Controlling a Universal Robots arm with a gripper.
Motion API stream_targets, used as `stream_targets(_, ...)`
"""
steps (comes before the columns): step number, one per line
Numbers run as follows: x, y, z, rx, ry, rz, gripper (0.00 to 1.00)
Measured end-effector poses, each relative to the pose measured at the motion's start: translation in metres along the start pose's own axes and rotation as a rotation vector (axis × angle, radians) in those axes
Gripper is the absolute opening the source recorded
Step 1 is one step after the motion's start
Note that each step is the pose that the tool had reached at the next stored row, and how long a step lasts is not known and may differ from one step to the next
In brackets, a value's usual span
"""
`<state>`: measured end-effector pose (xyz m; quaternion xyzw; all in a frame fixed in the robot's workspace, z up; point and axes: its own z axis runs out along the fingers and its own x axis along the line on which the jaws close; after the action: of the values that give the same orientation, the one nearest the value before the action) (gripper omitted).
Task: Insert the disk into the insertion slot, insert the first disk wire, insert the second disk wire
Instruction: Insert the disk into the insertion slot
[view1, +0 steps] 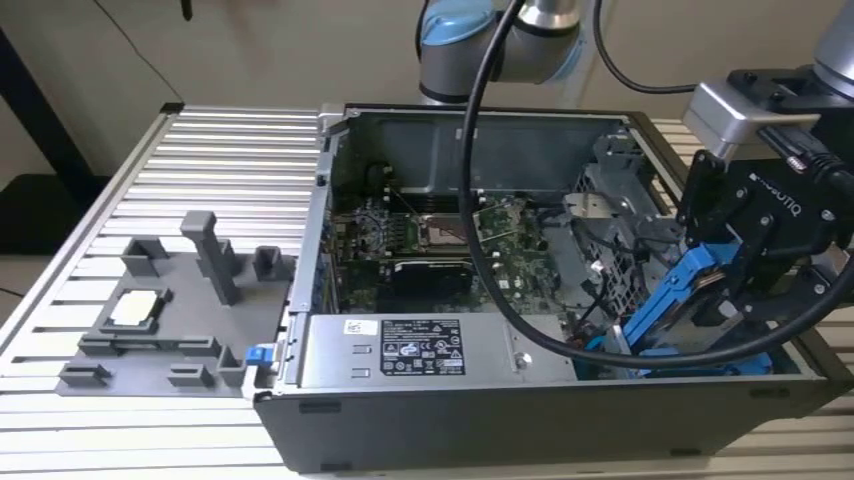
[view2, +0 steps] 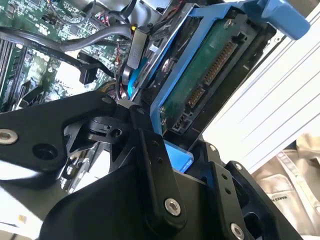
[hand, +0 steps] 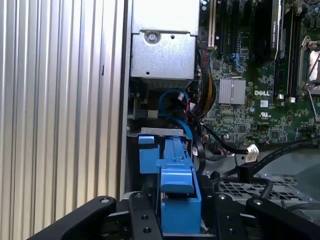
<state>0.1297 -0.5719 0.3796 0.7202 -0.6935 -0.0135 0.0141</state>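
The end effector (view2: 182, 157) pinches the disk (view2: 202, 70) by its blue frame, held edgewise.

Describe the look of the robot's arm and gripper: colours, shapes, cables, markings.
The arm has rounded silver-grey joints with light blue caps; a thick black cable hangs from it. The gripper is matt black, with white lettering, a grey block above it, and linked fingers pinned by silver screws.

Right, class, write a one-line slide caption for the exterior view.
The gripper holds the blue-framed disk, tilted, inside the open computer case.
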Motion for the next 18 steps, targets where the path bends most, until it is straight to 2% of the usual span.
stream_targets(5, 0.0000, 0.0000, 0.0001, 0.0000, 0.0000, 0.000, 0.47)
stream_targets(7, 0.0000, 0.0000, 0.0001, 0.0000, 0.0000, 0.000, 0.49)
stream_targets(8, 0.0000, 0.0000, 0.0001, 0.0000, 0.0000, 0.000, 0.55)
stream_targets(15, 0.0000, 0.0000, 0.0002, 0.0000, 0.0000, 0.000, 0.57)
stream_targets(16, 0.0000, 0.0000, 0.0002, 0.0000, 0.0000, 0.000, 0.63)
stream_targets(18, 0.0000, 0.0001, -0.0018, 0.0000, -0.0008, 0.000, 0.63)
